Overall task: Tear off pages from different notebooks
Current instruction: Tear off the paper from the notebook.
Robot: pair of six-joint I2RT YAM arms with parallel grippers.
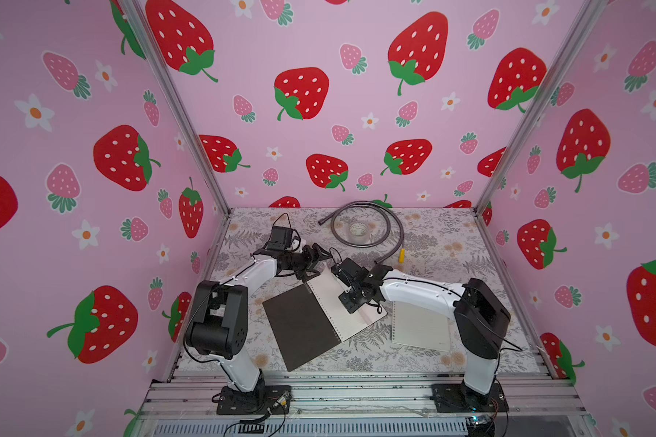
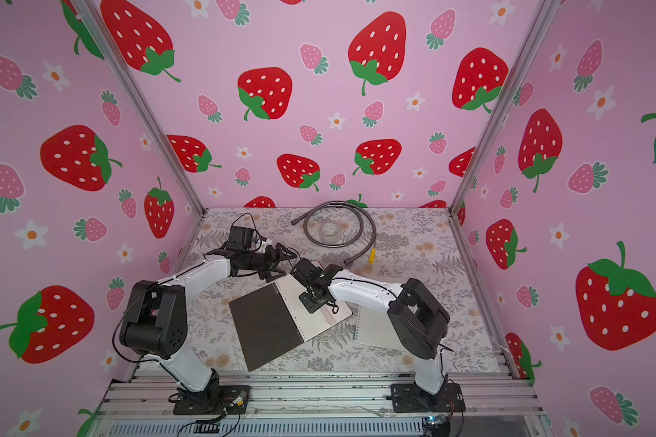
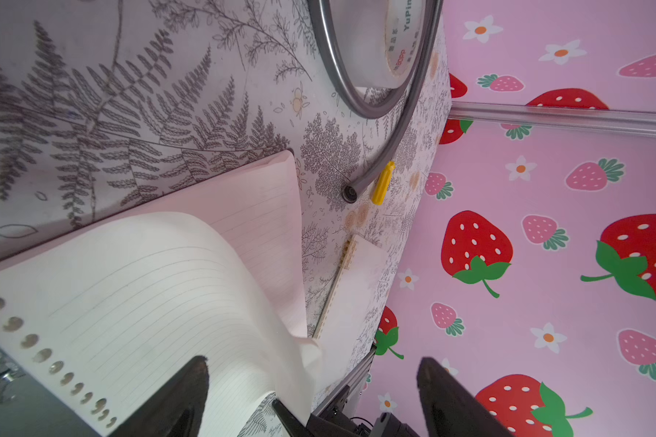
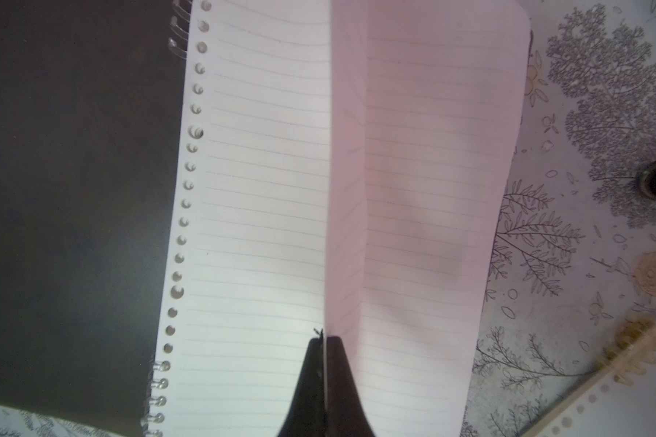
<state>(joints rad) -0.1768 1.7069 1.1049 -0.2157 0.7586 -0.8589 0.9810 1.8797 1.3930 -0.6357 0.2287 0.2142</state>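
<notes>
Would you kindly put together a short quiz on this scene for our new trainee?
1. True or false: the right gripper is shut on a lined page of the dark-covered notebook.
2. What lies inside the coil of the grey hose? A) a tape roll B) a yellow piece C) a pen
3. Fill in: the gripper standing open is the ____ one.
Key: 1 true; 2 A; 3 left, that is, the left gripper.
</notes>
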